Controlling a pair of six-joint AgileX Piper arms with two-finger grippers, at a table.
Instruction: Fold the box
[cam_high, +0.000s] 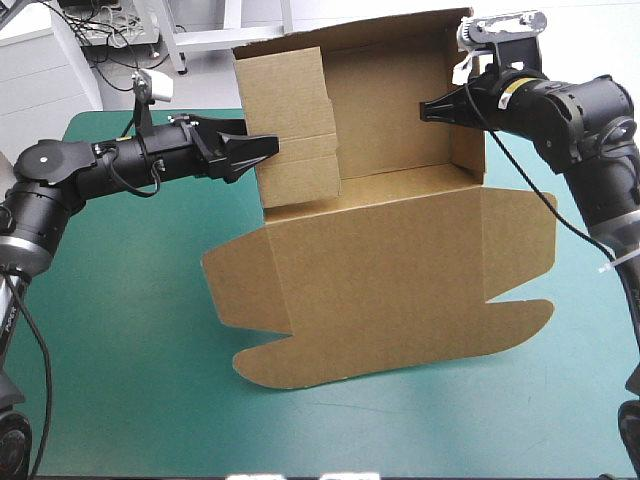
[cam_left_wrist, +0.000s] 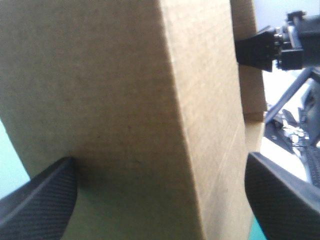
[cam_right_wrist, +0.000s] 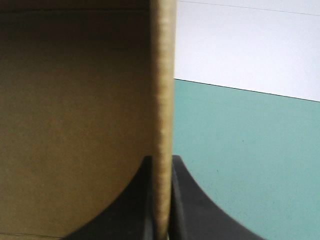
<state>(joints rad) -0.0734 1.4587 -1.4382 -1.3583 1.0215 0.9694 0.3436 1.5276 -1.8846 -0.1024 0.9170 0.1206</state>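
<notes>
Firmly within right tool (cam_right_wrist: 161, 160): box wall (cam_right_wrist: 162, 75).

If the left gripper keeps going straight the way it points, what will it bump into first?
Most likely the brown cardboard box: its raised left side wall stands right ahead of the left gripper, whose black fingers are open. It looks very close, perhaps touching.

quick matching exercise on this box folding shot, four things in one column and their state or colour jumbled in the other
1 left gripper
2 right gripper
3 box lid
4 table cover

a teal-green
b jaws shut on the box's right wall
c lying flat, toward the near edge
d jaws open at the box's left wall

Pairs: 1-d, 2-b, 3-c, 4-a
</notes>
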